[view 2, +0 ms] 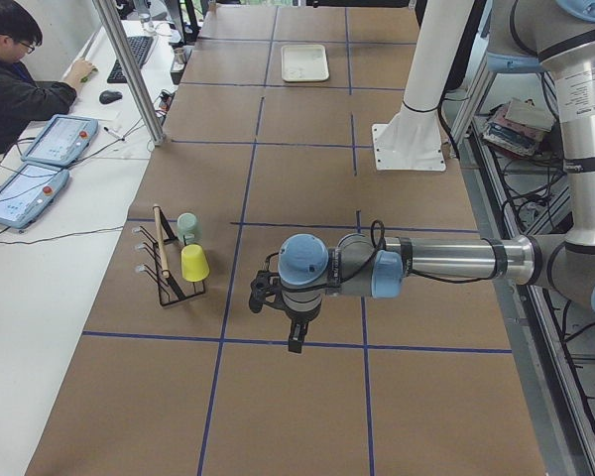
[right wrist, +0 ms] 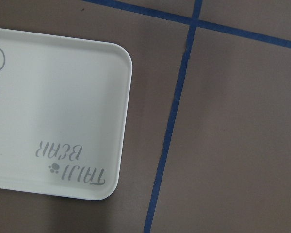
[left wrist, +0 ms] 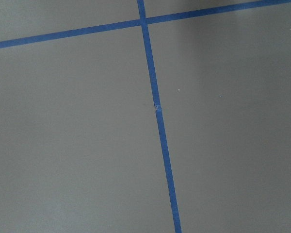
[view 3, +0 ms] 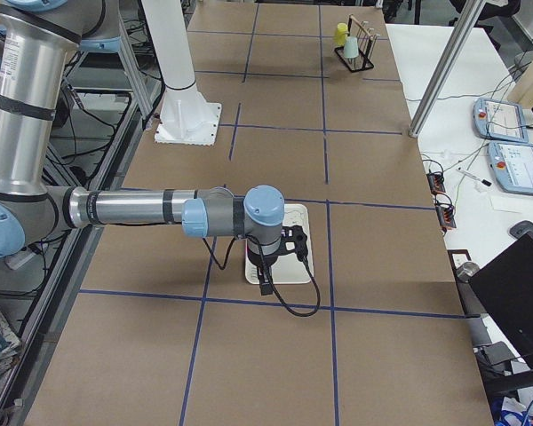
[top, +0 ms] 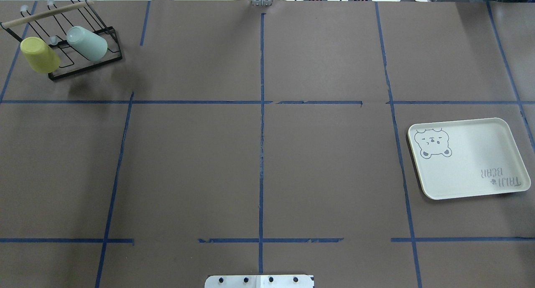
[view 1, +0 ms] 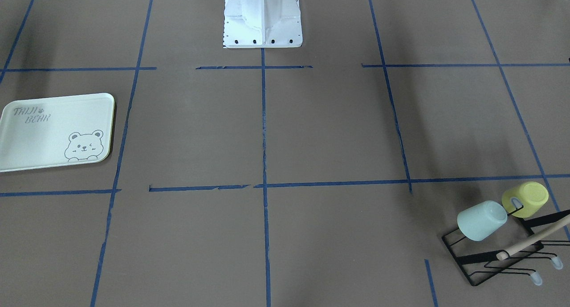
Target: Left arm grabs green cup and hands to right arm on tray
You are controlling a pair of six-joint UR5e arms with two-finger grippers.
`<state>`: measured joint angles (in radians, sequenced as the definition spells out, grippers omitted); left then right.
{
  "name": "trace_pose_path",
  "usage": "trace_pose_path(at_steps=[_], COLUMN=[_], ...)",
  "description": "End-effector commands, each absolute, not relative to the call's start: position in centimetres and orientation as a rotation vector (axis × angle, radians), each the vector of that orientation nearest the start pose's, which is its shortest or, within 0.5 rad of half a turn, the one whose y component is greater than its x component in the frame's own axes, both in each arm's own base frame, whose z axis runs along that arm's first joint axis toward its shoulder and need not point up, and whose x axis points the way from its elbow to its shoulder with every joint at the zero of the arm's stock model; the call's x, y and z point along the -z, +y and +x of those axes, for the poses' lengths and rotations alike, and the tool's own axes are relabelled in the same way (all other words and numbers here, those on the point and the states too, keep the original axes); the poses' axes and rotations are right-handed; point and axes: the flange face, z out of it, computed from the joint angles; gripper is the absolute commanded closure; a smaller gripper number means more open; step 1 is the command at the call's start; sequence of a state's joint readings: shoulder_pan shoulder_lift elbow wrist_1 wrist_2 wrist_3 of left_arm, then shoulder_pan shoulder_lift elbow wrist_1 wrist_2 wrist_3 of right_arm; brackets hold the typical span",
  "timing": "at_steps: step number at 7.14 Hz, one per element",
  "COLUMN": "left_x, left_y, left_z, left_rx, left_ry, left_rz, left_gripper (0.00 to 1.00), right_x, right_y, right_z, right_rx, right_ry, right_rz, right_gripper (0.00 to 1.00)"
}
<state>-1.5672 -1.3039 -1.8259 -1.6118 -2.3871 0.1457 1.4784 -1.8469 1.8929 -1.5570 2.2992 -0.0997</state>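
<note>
1. Sitting mouth-down and tilted on a prong of the black wire rack (view 1: 490, 262): green cup (view 1: 482, 220), not gripped by anything.
2. Yellow cup (view 1: 525, 199) is on the same rack, just beside the green one, also tilted. In the overhead view it is the nearer of the two to the robot.
3. Wooden rod (view 1: 534, 240) runs along the top of the rack, on the side facing away from the robot.
4. Tray (view 1: 40, 137) lies flat at the far end of the table from the rack, bear print up.
5. Left arm (view 2: 446, 260) reaches out over the table. Left gripper (view 2: 296, 337) points down, well apart from the rack, off the mat. Can't tell if its jaws are apart or together.
6. Right arm (view 3: 133, 208) is at the end opposite the rack. Right gripper (view 3: 265, 282) hangs over the tray, and its jaw state can't be told either.
</note>
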Motion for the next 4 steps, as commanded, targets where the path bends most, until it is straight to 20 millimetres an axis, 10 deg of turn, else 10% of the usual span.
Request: trace_pose_path(at_steps=[1,4], left_x=[-64.3,-62.4], left_y=[-38.2,-39.9], left_z=[-6.0,-6.0], left_rx=[-0.154,-0.18], left_ry=[0.802,0.774], left_rz=[0.086,0.152], left_gripper=[0.0,0.0], right_x=[-62.1,-61.9], right_y=[-38.5,-38.5], right_z=[3.1,3.2], right_rx=[0.207,0.204], right_ry=[-0.73,-0.73], right_rz=[0.061,0.065], right_gripper=[0.0,0.0])
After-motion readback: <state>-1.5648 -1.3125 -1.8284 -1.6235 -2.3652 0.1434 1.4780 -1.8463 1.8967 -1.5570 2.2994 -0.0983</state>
